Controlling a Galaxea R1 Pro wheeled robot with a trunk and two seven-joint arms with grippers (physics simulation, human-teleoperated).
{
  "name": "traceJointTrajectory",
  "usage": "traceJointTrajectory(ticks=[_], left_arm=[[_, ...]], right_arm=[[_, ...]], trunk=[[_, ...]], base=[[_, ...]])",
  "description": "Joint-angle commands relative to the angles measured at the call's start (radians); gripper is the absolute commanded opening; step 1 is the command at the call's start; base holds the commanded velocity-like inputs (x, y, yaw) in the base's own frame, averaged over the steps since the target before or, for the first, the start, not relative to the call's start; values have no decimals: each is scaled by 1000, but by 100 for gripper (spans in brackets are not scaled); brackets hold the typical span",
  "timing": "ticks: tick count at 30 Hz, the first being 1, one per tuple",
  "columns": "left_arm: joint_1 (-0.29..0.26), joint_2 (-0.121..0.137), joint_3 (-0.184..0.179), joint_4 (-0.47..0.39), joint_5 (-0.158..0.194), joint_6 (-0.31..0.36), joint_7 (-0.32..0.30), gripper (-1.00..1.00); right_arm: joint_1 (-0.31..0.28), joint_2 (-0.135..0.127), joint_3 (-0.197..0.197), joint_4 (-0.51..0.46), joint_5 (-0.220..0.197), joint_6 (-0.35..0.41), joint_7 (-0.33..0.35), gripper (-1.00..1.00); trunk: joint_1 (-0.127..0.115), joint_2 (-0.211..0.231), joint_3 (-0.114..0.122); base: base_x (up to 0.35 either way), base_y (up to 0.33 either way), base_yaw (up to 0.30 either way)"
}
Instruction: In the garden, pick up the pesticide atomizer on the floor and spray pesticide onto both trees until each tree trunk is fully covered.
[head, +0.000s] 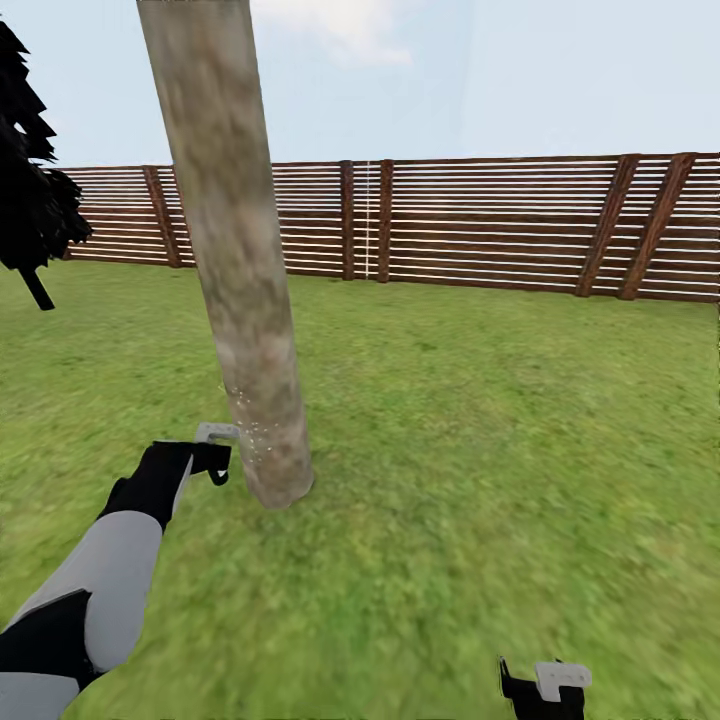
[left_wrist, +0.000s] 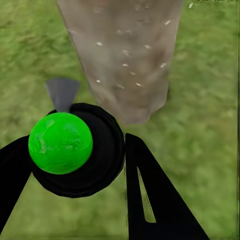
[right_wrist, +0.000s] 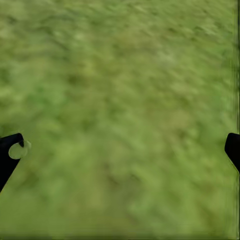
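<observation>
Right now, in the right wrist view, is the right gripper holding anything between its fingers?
No. The right gripper has its fingers spread wide at opposite edges of the picture, with just blurred grass between them.

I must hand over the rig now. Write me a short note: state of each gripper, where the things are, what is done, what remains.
Left gripper: shut on the pesticide atomizer, nozzle aimed at the tree trunk near its base.
Right gripper: open, held over the grass.
Done: atomizer picked up; pale droplets speckle the lower trunk.
Left: cover the rest of this trunk, which looks unsprayed higher up, then spray the second tree.
</observation>
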Motion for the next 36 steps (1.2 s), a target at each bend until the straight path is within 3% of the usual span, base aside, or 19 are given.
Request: traceJointTrajectory(ticks=[1,12,14,18,30,36], left_arm=[[0,2,1,0,1,0,0,-100],[2,3,3,1,-2,0,11,-100],[3,3,2,9,-1,0,44,-100],[3,2,-1,15,0,0,53,-100],[3,0,2,17,1,0,54,-100],[5,5,5,16,1,0,54,-100]], right_arm=[[0,0,0,0,0,0,0,100],[0,0,0,0,-1,0,0,100],[0,0,0,0,-2,0,0,100],[0,0,0,0,-2,0,0,100],[0,0,0,0,-2,0,0,100],[0,0,0,0,-2,0,0,100]], trunk=[[0,0,0],[0,0,0],[0,0,0],[0,0,0],[0,0,0],[0,0,0]], base=[[-82,-264,0],[-48,-269,1],[7,-275,206],[70,-274,256],[182,-233,23],[196,-218,246]])
